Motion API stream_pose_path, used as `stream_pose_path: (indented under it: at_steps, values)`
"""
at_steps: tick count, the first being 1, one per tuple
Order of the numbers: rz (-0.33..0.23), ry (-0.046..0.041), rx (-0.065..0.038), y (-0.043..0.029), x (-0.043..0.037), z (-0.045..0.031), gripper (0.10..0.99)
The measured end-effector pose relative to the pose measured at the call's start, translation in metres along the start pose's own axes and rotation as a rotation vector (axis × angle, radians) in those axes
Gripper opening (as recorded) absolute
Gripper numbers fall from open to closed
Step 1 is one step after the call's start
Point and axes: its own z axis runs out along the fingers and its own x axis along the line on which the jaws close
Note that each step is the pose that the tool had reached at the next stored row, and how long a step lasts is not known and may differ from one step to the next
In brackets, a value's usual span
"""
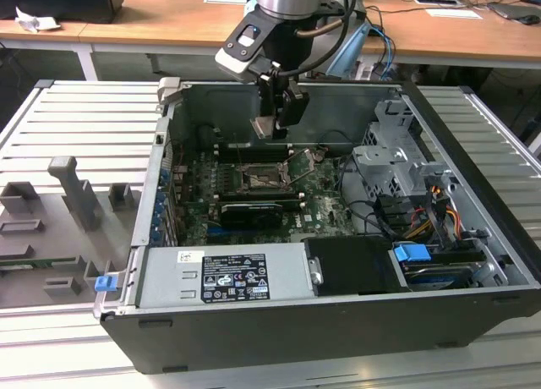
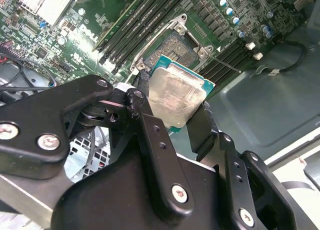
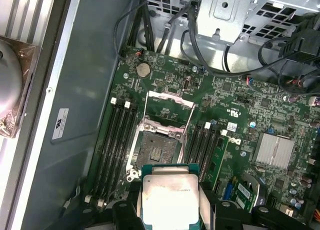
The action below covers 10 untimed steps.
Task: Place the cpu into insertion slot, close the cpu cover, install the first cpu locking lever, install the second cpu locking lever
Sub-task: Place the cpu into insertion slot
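The gripper (image 2: 174, 102) sits closest to the lens. Its black fingers are clamped on two opposite edges of the cpu (image 3: 170, 200), which hangs well clear above the green board. In the exterior view it hovers over the insertion slot (image 1: 256, 179), a little toward the case's back wall. The slot lies bare with its dark centre exposed. The cpu cover (image 3: 172, 97) stands swung up off it, and memory slots (image 3: 115, 150) flank it.

As I judge the risks, the hold is on thin edges only, so a jolt could let the chip slip or twist. If it goes down askew, it could land on the metal rim or crush the contacts. I cannot tell whether its corners match the socket. The raised cover could also snag a finger.

For writing, going from the exterior view's left, a white printed label sits on the grey power supply (image 1: 228, 275). A sticker (image 3: 60, 124) is fixed to the chassis wall, and white lettering dots the board. The marks on the cpu's lid are too faint to make out.
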Motion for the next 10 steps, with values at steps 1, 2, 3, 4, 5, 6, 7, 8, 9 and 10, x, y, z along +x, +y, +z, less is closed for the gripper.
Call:
stream_pose_path:
  at_steps: [1,2,3,4,5,6,7,8,9,10]
  values:
    - [0.001,-0.0001,0.0,0.0,0.0,0.0001,0.541]
    - [0.002,0.0,0.0,0.0,0.0,0.0002,0.541]
    - [0.004,0.0002,0.0,0.0001,0.0001,0.0005,0.541]
    - [0.007,0.0002,-0.001,0.0001,0.0002,0.0006,0.541]
    - [0.012,-0.0001,-0.001,0.0001,0.0002,0.0009,0.541]
    - [0.016,0.0,-0.001,0.0001,0.0002,0.0019,0.541]
    - [0.018,0.0,-0.001,0.0001,0.0002,0.0027,0.541]
    - [0.019,-0.0001,-0.001,0.0001,0.0001,0.0034,0.541]
    - [0.02,-0.0001,-0.001,0.0001,0.0001,0.0045,0.541]
    - [0.021,-0.0002,-0.001,0.0001,0.0,0.0053,0.541]
